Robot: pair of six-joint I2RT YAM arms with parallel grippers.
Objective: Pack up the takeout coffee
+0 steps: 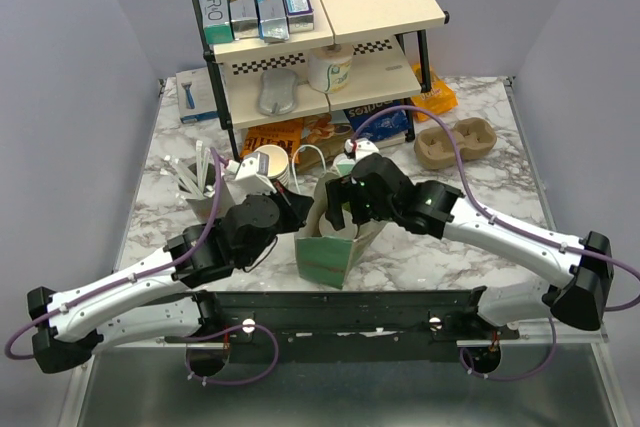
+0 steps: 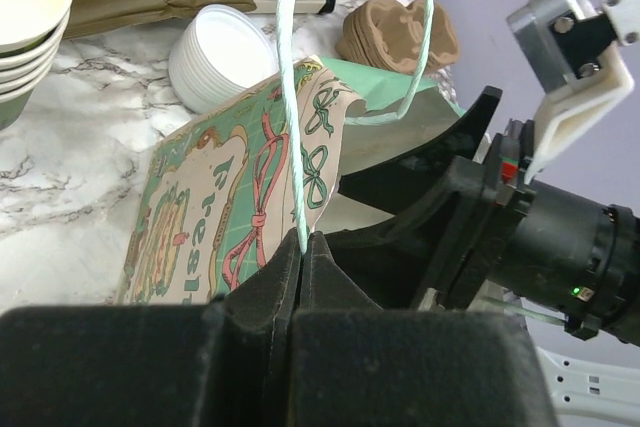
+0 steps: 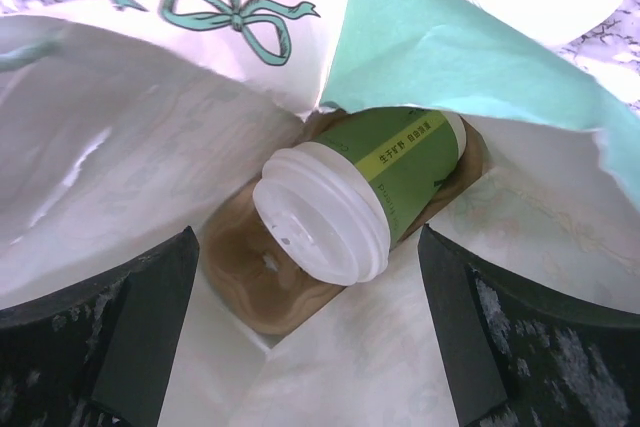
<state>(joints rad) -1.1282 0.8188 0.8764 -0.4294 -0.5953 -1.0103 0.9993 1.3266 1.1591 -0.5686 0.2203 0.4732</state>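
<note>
our left gripper (image 2: 303, 257) clamps the pale twine handle (image 2: 287, 97) of the mint bow-printed paper bag (image 2: 220, 197). our right gripper (image 3: 308, 247) hangs, jaws apart, above the white-lidded green-printed paper cup (image 3: 400, 152), which lies tilted on a brown cardboard carrier (image 3: 255, 287) inside the bag.

The left arm (image 1: 130, 292) stretches from its base at the near left corner up and toward the middle. Its left gripper (image 2: 303, 247) has both black jaws pressed tight together, pinching a thin pale green cord (image 2: 291, 117) at the tips. The right arm (image 1: 520, 242) reaches from the near right corner inward to the left with its wrist bent down, and the right gripper (image 3: 308, 237) points downward close beside the left one, its fingers (image 3: 100, 347) spread wide and gripping nothing.
</note>
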